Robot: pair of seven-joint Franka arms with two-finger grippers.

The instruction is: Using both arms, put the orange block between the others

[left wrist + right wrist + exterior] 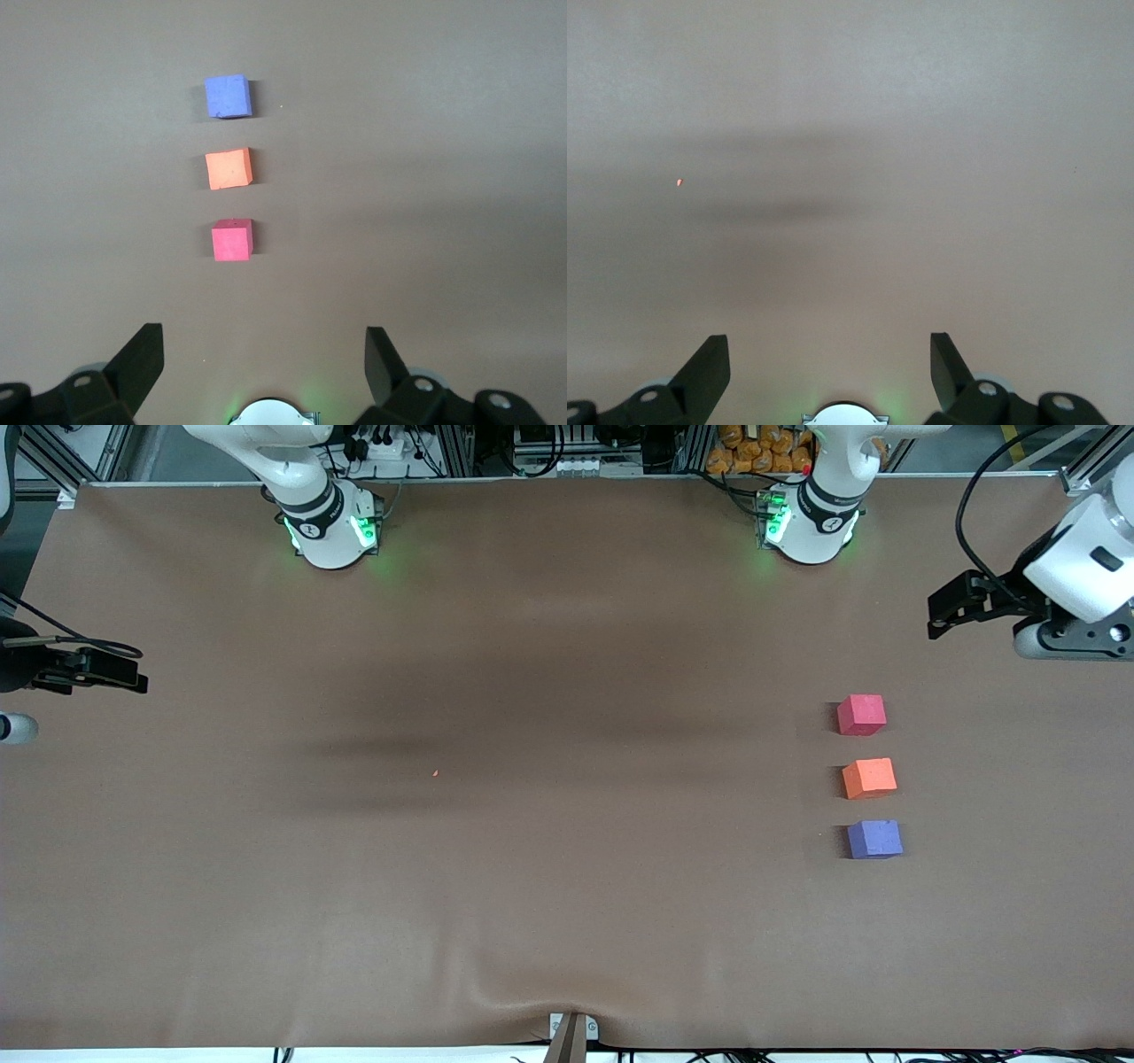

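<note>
Three small foam cubes stand in a straight row on the brown table toward the left arm's end. The orange block [869,778] [229,168] sits in the middle. The pinkish-red cube [861,715] [232,240] is farther from the front camera and the purple-blue cube [874,839] [228,96] is nearer, with small gaps between them. My left gripper [943,611] [264,335] hangs high and open at its end of the table, touching nothing. My right gripper [124,677] [828,341] hangs high and open over the right arm's end, above bare cloth.
A brown cloth [496,886] covers the whole table. A tiny orange speck [435,772] [679,182] lies near the middle. A clamp [571,1032] holds the cloth at the edge nearest the front camera. The two green-lit bases [332,531] [811,527] stand along the farthest edge.
</note>
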